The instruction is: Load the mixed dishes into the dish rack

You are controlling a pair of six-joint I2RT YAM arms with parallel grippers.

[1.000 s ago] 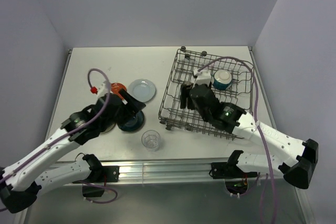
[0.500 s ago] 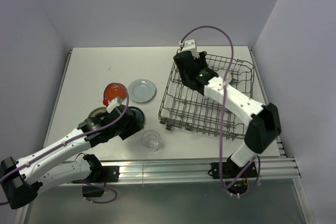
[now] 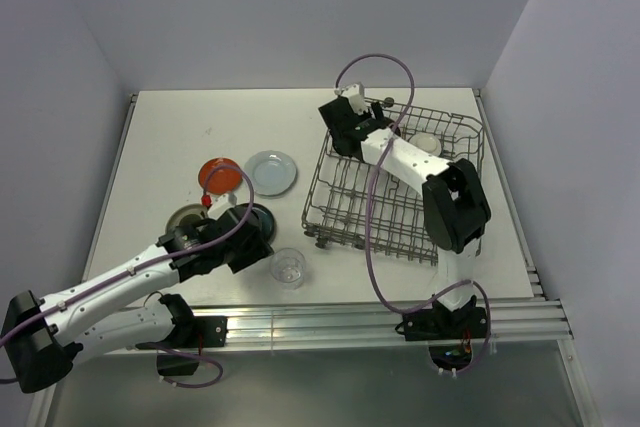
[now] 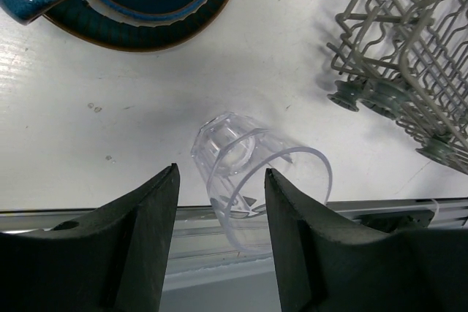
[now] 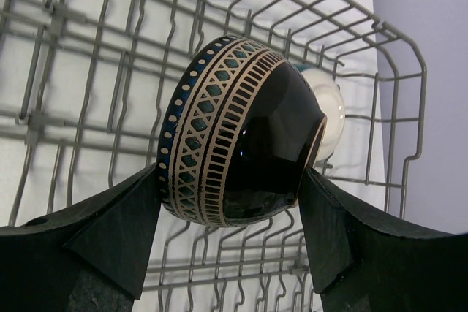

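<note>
Right tool [image 5: 228, 184], closed on a dark patterned bowl [image 5: 248, 129] held sideways between its 2 fingers [image 5: 95, 239], hangs over the dish rack [image 3: 385, 217]; a cream bowl [image 5: 329, 104] lies just beyond it. Seating the bowl low in the rack before release looks wise. Left tool [image 4: 219, 173], part open and empty, faces the glass cup [image 4: 256, 180] just ahead on the tabletop [image 4: 241, 56]; centre it, then close gently.

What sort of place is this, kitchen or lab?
Most likely a lab test cell, not a kitchen: a white table boxed in by plain walls, a metal rail along its near edge, a dish rack and plates staged on it.
</note>
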